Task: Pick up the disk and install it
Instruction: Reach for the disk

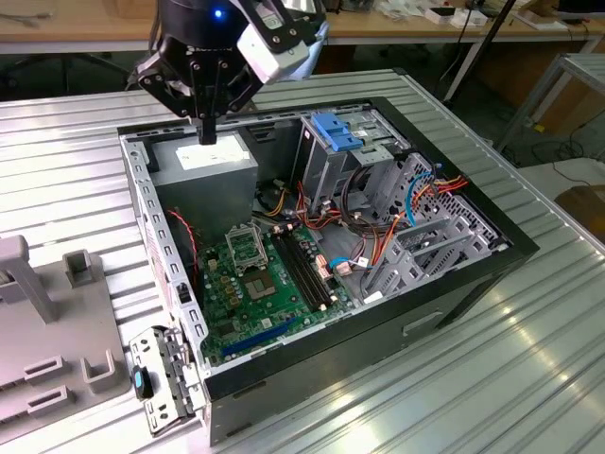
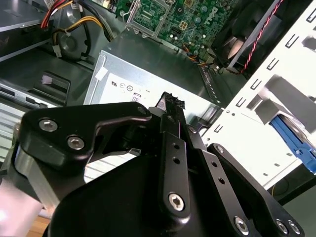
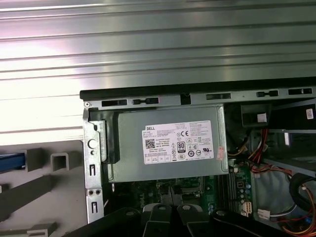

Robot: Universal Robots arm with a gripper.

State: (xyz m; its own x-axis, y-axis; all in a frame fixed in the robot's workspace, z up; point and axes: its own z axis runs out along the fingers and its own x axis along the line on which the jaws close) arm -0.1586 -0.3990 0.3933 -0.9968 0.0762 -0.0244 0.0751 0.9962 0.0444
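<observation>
The disk shows as a strip of blue rail (image 3: 11, 162) resting in the grey holder (image 3: 44, 185) on the table, outside the computer case. The second wrist view catches its blue edge (image 2: 297, 144) beyond the case's pale slotted wall. My gripper (image 1: 208, 130) hangs over the back corner of the open case (image 1: 473, 270), its black fingers pressed together with nothing between them. It sits just above the grey power supply (image 1: 203, 168), whose white label (image 3: 178, 142) lies below the fingertips (image 2: 171, 102). The disk is off to the side, apart from the gripper.
A blue plastic bracket (image 1: 336, 130) tops the grey drive cage (image 1: 331, 165) inside the case. The motherboard (image 1: 260, 284) and bundles of coloured cables (image 1: 416, 203) lie across the case floor. The grey holder (image 1: 47, 322) stands at the exterior view's left on the ribbed metal table (image 1: 529, 378).
</observation>
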